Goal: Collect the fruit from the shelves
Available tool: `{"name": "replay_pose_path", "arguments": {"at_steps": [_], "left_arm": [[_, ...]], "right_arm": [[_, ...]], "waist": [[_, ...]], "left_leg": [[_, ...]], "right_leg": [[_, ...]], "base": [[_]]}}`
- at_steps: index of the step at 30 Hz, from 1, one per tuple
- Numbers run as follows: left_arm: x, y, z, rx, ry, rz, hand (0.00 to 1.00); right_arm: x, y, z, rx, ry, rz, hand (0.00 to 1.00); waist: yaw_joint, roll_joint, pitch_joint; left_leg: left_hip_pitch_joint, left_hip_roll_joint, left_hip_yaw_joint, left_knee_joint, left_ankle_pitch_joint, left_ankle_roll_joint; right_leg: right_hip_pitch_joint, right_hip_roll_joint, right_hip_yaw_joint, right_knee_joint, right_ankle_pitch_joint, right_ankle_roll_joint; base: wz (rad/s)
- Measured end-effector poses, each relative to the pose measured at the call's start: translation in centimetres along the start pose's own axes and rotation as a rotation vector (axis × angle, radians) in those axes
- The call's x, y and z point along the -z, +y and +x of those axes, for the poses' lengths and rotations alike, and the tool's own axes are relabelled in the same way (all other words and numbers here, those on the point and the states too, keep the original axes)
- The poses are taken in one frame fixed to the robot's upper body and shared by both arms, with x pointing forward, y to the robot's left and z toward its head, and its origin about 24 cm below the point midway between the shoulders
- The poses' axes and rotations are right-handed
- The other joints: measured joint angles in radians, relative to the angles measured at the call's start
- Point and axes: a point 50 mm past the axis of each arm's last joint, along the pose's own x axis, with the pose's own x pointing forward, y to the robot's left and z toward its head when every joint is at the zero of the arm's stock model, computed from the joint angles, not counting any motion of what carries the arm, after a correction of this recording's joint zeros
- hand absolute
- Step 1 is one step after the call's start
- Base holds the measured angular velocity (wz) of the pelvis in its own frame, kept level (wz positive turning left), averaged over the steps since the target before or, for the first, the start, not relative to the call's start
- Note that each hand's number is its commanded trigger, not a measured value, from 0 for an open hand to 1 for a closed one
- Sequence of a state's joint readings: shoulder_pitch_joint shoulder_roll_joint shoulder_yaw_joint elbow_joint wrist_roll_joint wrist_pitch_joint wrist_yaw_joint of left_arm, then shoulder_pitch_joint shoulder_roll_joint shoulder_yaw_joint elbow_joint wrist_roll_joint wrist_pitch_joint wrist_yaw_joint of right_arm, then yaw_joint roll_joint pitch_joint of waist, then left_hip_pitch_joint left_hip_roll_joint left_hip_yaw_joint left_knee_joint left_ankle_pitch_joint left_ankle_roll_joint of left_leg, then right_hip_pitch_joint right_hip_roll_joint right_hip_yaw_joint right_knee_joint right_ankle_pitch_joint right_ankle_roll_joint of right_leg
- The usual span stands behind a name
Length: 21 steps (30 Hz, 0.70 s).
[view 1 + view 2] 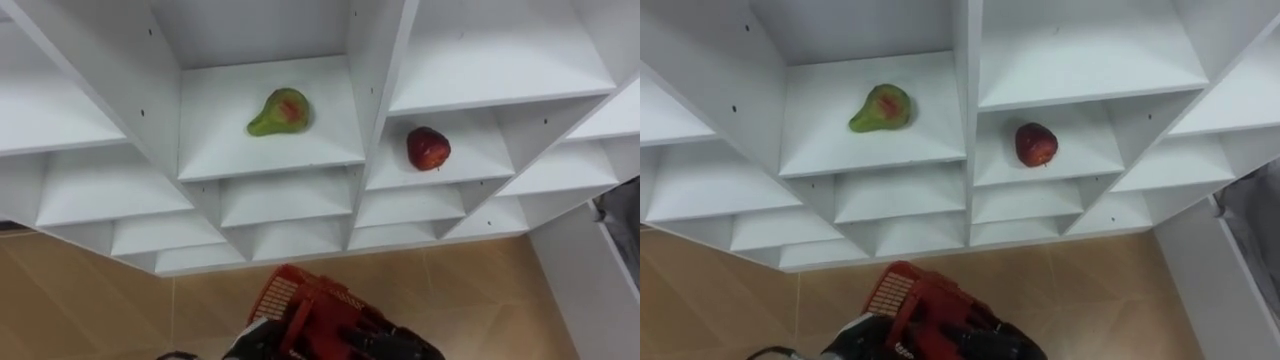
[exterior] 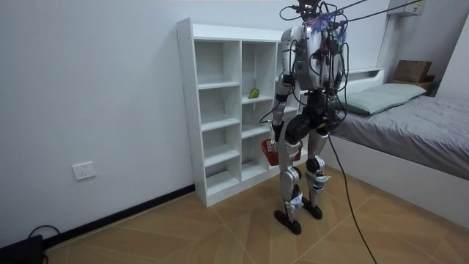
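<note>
A green pear with a red blush [image 1: 280, 112] lies on a shelf of the white closet [image 1: 370, 60], in the left of the two columns before me. A red apple [image 1: 428, 148] sits on the shelf of the neighbouring column to the right, a little lower in view. Both fruits lie free, with no hand near them. At the bottom of the eye views my right hand [image 1: 335, 335] is open by a red plastic basket [image 1: 285, 295], held low in front of my body. In the room view my left hand is at the basket.
I stand upright close to the closet [image 2: 220, 110], on a tan tiled floor [image 1: 80, 300]. A bed [image 2: 410, 125] with a grey cover lies behind me at the room view's right; its white frame edge [image 1: 590, 270] shows at my right.
</note>
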<state>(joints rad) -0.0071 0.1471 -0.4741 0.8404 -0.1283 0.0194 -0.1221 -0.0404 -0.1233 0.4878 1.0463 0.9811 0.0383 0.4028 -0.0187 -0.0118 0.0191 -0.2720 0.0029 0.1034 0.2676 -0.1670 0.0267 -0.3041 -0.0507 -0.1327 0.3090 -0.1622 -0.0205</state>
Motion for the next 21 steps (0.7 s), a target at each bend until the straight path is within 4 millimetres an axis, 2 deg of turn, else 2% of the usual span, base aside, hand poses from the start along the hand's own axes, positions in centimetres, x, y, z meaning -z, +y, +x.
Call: {"name": "replay_pose_path", "arguments": {"at_steps": [6,10,15,19,21], "left_arm": [[1.1,0.9,-0.3,-0.053,0.028,-0.096,1.00],[1.5,1.5,-0.5,-0.092,0.018,-0.207,1.00],[2.3,2.2,-1.0,-0.132,0.018,-0.264,1.00],[3.0,2.8,-1.6,-0.156,0.017,-0.282,1.00],[2.8,3.0,-1.6,-0.156,0.007,-0.277,1.00]], "right_arm": [[-0.1,-0.3,-0.2,-0.009,0.035,-0.103,0.00],[-1.2,0.3,-0.3,-0.050,0.020,-0.204,0.00],[-2.3,1.8,-0.3,-0.143,-0.007,-0.312,0.00],[-5.0,4.4,-0.8,-0.270,-0.104,-0.427,0.00],[-5.9,5.7,-1.0,-0.325,-0.149,-0.456,0.00]], "waist": [[0.022,0.002,0.0008],[0.028,0.004,0.0006],[0.051,-0.004,-0.0019],[0.057,-0.022,-0.0017],[0.058,-0.032,-0.0055]], "left_leg": [[0.041,0.000,-0.011,-0.013,0.000,-0.001],[0.059,-0.001,-0.025,-0.017,0.000,-0.001],[0.096,-0.001,-0.036,-0.024,-0.001,-0.001],[0.143,-0.002,-0.038,-0.033,-0.001,-0.002],[0.163,-0.003,-0.046,-0.038,-0.003,-0.004]], "right_leg": [[0.050,0.002,-0.012,-0.021,0.001,0.002],[0.075,0.002,-0.021,-0.026,0.000,0.004],[0.122,0.003,-0.035,-0.037,-0.003,0.005],[0.174,0.005,-0.044,-0.055,-0.004,0.007],[0.203,0.010,-0.048,-0.072,-0.002,0.009]], "base": [[0.06],[0.09],[0.09],[0.05],[0.11]]}}
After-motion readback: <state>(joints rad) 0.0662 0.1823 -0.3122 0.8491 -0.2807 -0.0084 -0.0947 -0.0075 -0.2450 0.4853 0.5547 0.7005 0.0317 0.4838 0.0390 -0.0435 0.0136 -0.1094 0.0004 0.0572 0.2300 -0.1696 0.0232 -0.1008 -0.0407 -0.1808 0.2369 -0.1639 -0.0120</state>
